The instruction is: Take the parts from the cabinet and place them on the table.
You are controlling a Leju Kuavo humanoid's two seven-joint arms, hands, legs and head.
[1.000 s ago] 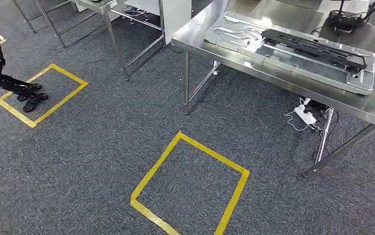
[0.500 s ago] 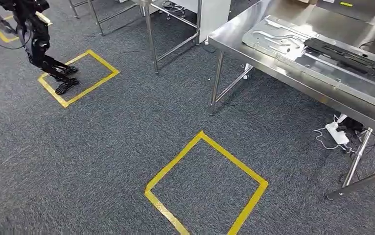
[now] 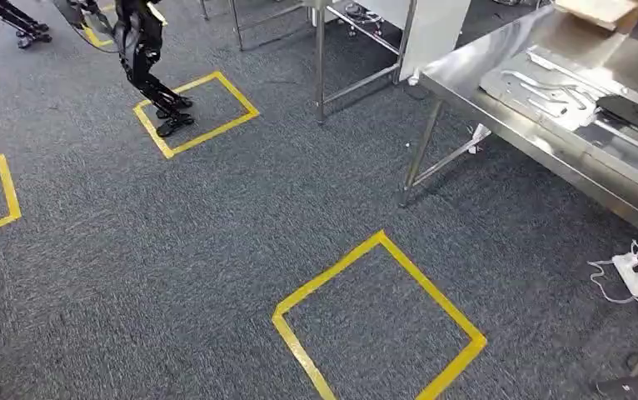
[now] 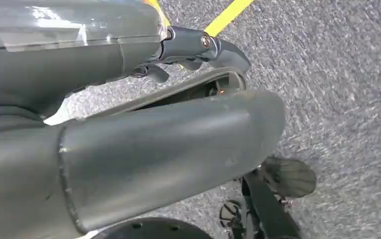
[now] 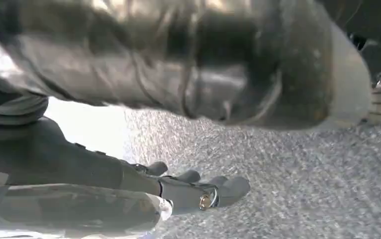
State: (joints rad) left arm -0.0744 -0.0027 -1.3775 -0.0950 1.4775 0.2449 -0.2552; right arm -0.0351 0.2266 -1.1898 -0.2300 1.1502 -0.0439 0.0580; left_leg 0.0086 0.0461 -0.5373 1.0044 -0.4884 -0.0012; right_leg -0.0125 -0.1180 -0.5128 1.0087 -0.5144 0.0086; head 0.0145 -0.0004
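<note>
Step in hand, as you'd judge it: transit, the robot walking the carpet (image 3: 174, 250) with arms hanging.

Left hand (image 4: 198, 47): fingers curled, holding nothing.

Right hand (image 5: 193, 189): fingers loosely curled, holding nothing.

Parts: a grey panel (image 3: 540, 87) and a black bar (image 3: 636, 112) lie on the steel surface (image 3: 499, 117), far right.

Cabinet: none sighted.

Next: you must find the cabinet first.

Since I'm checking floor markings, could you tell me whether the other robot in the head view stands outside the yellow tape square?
No, the other robot's feet stand inside the yellow tape square.
</note>
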